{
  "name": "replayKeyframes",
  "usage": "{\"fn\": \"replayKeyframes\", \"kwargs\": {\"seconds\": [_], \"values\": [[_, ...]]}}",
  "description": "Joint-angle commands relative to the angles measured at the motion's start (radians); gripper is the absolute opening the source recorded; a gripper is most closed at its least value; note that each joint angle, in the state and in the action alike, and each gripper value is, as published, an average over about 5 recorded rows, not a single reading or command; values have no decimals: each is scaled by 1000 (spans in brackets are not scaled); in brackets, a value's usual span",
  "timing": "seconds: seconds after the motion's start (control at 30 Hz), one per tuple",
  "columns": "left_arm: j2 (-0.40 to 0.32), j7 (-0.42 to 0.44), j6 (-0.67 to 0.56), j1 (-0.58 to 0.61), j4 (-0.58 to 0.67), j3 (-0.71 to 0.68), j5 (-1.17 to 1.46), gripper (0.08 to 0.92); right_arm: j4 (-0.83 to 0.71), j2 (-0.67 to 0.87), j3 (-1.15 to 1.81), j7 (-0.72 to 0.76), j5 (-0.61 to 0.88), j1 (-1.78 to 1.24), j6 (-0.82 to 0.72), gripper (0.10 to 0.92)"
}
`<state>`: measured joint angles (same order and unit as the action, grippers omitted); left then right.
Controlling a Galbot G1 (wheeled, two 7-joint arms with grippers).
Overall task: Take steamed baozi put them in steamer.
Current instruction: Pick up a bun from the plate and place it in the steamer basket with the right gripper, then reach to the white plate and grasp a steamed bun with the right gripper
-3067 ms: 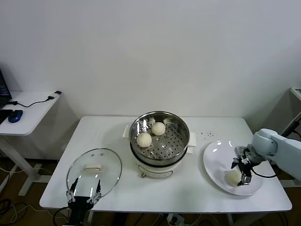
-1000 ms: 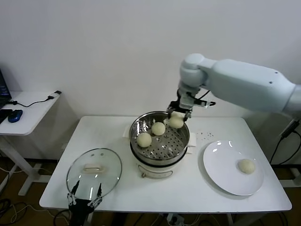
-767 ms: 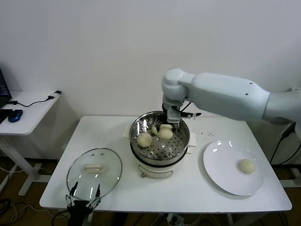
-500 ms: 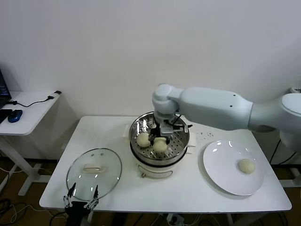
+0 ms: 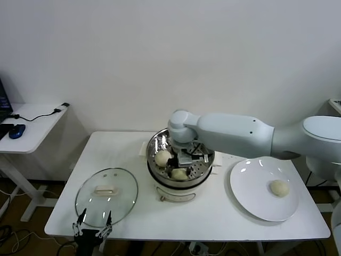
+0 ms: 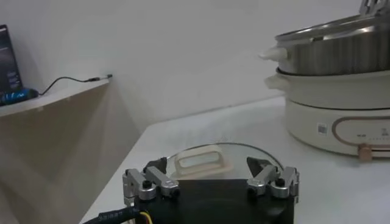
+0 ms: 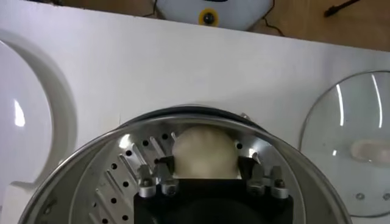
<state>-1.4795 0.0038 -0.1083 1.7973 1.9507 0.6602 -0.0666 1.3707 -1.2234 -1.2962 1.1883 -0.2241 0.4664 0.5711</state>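
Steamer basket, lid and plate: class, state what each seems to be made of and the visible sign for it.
The steamer basket looks like polished stainless steel: mirror-bright wall, punched holes in the floor. The lid seems clear glass with a pale, probably plastic handle; the table shows through it. The plate looks like glazed white ceramic, judging by its glossy highlights, though plastic is possible.

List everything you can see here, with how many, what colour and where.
Baozi: four, cream-white; one under the right gripper in the steamer, one at its left, one hidden behind the arm, one on the plate.
Steamer: one, steel on white base, table centre.
Plate: one, white, right of the steamer.
Lid: one, glass with white handle, front left.
Table: one, white.
Side desk: one, white, far left, with a blue mouse.
Right gripper: in the steamer, opening around a baozi.
Left gripper: open, parked by the lid.
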Motion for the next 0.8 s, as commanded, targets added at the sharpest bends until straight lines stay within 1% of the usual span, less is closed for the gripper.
{"fn": "replayKeyframes", "kwargs": {"seconds": [0.03, 0.13, 0.3, 0.4, 0.5, 0.63, 0.73, 0.8], "values": [[-1, -1, 1, -1, 0, -1, -1, 823, 5, 8, 16, -9, -3, -3, -11, 783], [1, -1, 1, -1, 0, 0, -1, 823, 4, 30, 35, -11, 10, 25, -17, 817], [3, -1, 1, 0, 4, -1, -1, 823, -4, 107, 46, -10, 80, 121, -35, 822], [2, -2, 2, 3, 12, -3, -2, 823, -40, 177, 17, -15, 160, 196, -61, 823], [-2, -3, 5, 7, 26, -6, -7, 823, -106, 244, -45, -43, 273, 269, -126, 823], [-5, -2, 4, 10, 38, -7, -10, 823, -138, 353, -168, -119, 421, 357, -323, 823], [-5, -1, 2, 13, 42, -5, -9, 823, -117, 450, -245, -178, 534, 381, -489, 823], [-4, 0, 0, 15, 44, -5, -8, 823, -95, 526, -259, -187, 588, 369, -613, 823]]}}
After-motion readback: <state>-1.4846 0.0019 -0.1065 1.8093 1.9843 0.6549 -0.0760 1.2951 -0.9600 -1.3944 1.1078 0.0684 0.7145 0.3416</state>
